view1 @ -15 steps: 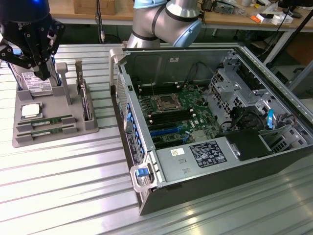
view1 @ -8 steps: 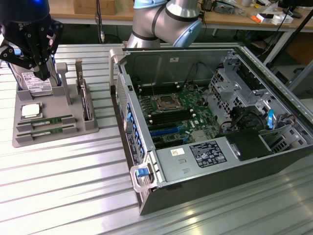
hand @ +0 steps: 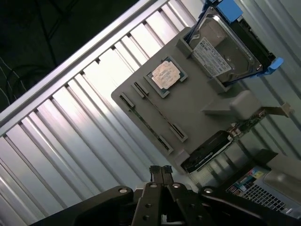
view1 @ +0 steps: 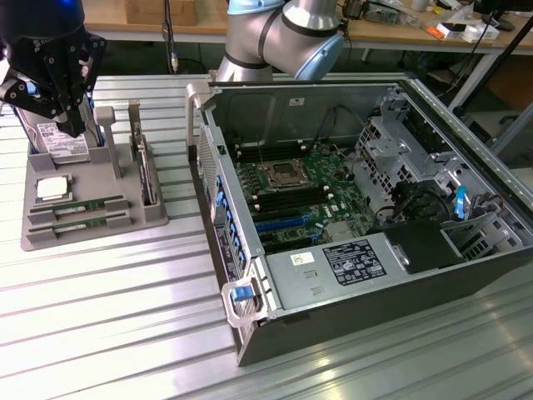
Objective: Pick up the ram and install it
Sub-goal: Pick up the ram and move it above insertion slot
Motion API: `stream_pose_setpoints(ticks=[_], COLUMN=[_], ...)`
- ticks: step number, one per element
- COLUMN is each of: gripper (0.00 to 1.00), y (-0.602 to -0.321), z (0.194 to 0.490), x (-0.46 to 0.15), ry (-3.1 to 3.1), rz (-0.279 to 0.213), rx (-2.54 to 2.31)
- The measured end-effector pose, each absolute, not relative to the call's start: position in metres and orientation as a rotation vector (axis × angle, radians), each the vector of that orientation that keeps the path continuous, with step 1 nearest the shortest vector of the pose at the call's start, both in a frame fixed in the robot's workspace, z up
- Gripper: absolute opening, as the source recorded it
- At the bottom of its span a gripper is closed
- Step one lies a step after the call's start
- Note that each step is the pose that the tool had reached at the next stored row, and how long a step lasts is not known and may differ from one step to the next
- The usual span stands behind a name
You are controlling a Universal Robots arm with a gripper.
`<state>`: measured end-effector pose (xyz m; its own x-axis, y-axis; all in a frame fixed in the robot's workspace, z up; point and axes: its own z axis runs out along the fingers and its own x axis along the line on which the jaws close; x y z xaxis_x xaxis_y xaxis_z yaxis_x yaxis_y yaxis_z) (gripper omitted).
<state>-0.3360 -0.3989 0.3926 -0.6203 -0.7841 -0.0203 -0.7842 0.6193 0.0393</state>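
Observation:
Two ram sticks [view1: 87,204] lie on edge in the slots of a grey holder tray [view1: 125,218] at the exterior view's left. In the wrist view the ram [hand: 158,111] runs as thin green strips between dark end clips on the tray [hand: 197,106]. My black gripper [view1: 73,125] hangs high above the tray's ram end, away from the hard drive [view1: 58,143], and apart from the ram. Its fingertips [hand: 161,169] are pressed together, so the gripper [hand: 161,170] is shut with nothing in it.
The tray also carries a square silver processor [hand: 165,75], a hard drive with blue rails [hand: 225,47] and a card standing on edge [view1: 146,167]. An open computer case [view1: 250,321] with its motherboard [view1: 296,196] lies to the exterior view's right on the ribbed metal table [view1: 108,308].

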Motion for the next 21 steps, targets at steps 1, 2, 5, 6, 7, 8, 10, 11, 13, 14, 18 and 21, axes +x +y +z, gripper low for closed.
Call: stream_pose_setpoints(ticks=[1, 2, 5, 6, 7, 8, 10, 11, 13, 14, 18, 21], gripper=[0.10, 0.10, 0.10, 0.10, 0.10, 0.10, 0.10, 0.10, 0.10, 0.10, 0.10, 0.10], y=[-0.3989, -0.3989, -0.3990, -0.3989, -0.3989, -0.3989, -0.3989, -0.3989, -0.3989, -0.3989, -0.3989, -0.3989], z=[0.3925, 0.3926, 0.3926, 0.3926, 0.3926, 0.3926, 0.3926, 0.3926, 0.3926, 0.3925, 0.3925, 0.3925], x=[-0.3360, -0.3360, -0.3360, -0.3360, -0.3360, -0.3360, -0.3360, -0.3360, -0.3360, -0.3360, -0.3360, -0.3360], ry=[2.817, 2.804, 2.774, 2.762, 2.755, 2.749, 2.741, 2.732, 2.715, 2.710, 2.685, 2.668], rz=[0.069, 0.069, 0.069, 0.070, 0.069, 0.069, 0.069, 0.069, 0.069, 0.069, 0.069, 0.069], rx=[-1.387, -1.414, -1.474, -1.497, -1.511, -1.522, -1.536, -1.553, -1.583, -1.593, -1.636, -1.665])
